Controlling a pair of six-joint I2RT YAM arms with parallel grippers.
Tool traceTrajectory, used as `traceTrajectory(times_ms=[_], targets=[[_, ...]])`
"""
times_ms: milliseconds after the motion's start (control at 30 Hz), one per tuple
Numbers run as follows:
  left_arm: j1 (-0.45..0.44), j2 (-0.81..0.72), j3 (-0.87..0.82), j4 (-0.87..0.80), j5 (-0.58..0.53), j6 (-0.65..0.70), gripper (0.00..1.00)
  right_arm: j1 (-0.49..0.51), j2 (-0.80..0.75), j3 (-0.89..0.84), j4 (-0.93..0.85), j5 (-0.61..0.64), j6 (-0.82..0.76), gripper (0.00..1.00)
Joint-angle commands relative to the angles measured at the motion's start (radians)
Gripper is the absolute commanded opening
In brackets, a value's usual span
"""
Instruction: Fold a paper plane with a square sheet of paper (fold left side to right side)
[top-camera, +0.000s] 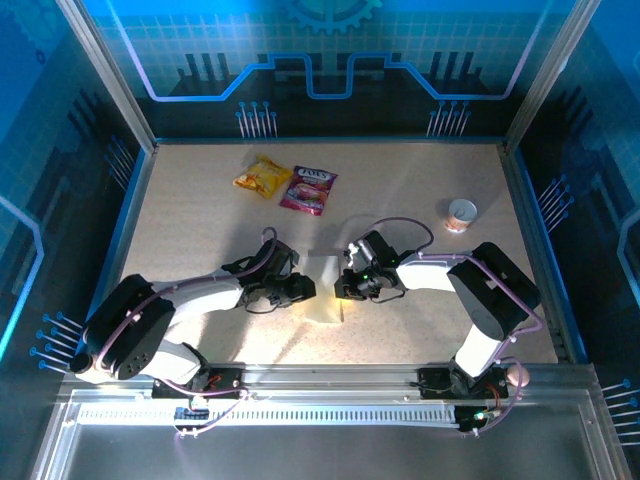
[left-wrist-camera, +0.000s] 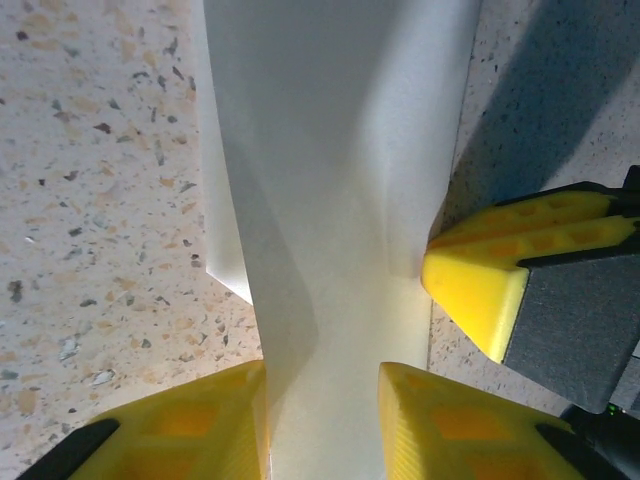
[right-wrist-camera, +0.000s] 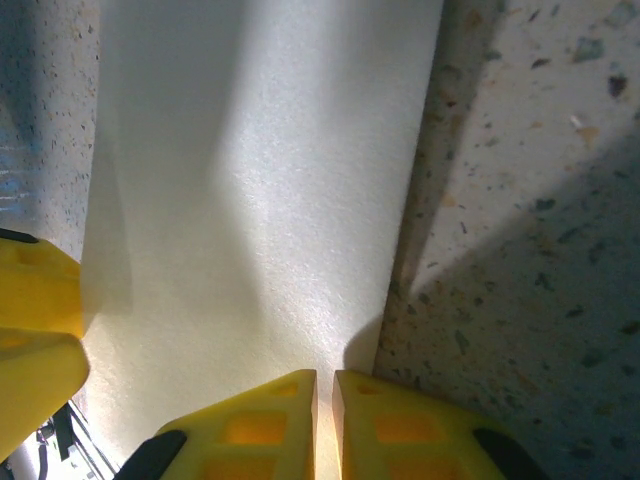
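The square sheet of paper (top-camera: 325, 287) lies folded into a narrow white strip at the table's middle, between the two arms. My left gripper (top-camera: 300, 290) meets it from the left and my right gripper (top-camera: 350, 286) from the right. In the left wrist view the paper (left-wrist-camera: 340, 150) narrows down into the gap of my left gripper (left-wrist-camera: 322, 375), and both yellow fingers stand part open over it. A yellow finger of the right gripper (left-wrist-camera: 475, 290) presses its right edge. In the right wrist view my right gripper (right-wrist-camera: 324, 378) is pinched on the paper (right-wrist-camera: 260, 180) near its right edge.
A yellow snack packet (top-camera: 262, 177) and a pink one (top-camera: 308, 190) lie at the back, left of centre. A small round cup (top-camera: 461, 215) stands at the back right. Raised walls border the speckled table (top-camera: 200, 220) on three sides.
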Motion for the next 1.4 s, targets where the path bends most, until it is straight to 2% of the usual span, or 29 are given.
traceTrajectory(times_ms=[0,200,433,567,667,800,1000,1200,1267,1367], targets=[[0.000,0.001,-0.005,0.011,0.035,0.005,0.32,0.016,0.027,-0.024,-0.062,0.038,-0.017,0.15],[0.000,0.033,0.005,0.006,0.042,-0.006,0.15,0.017,0.013,-0.022,-0.063,0.039,-0.017,0.15],[0.001,0.017,0.016,-0.021,0.046,-0.032,0.02,0.017,-0.084,-0.002,-0.089,0.066,-0.061,0.18],[-0.001,0.011,0.020,-0.013,0.076,-0.111,0.00,0.023,-0.214,-0.030,-0.132,0.124,-0.128,0.28],[-0.003,0.008,0.021,-0.028,0.092,-0.183,0.00,0.059,-0.342,-0.070,-0.197,0.227,-0.182,0.37],[-0.004,0.014,0.041,-0.068,0.112,-0.216,0.00,0.195,-0.501,-0.121,-0.261,0.400,-0.221,0.49],[-0.005,0.027,0.080,-0.136,0.136,-0.222,0.00,0.502,-0.639,-0.217,-0.242,0.714,-0.200,0.65],[-0.004,0.025,0.102,-0.162,0.137,-0.229,0.00,0.745,-0.497,-0.154,-0.260,0.946,-0.228,0.76],[-0.004,0.025,0.104,-0.167,0.136,-0.230,0.00,0.779,-0.417,-0.115,-0.264,0.972,-0.244,0.79],[-0.005,0.022,0.103,-0.168,0.136,-0.234,0.00,0.789,-0.312,-0.059,-0.266,0.976,-0.271,0.79]])
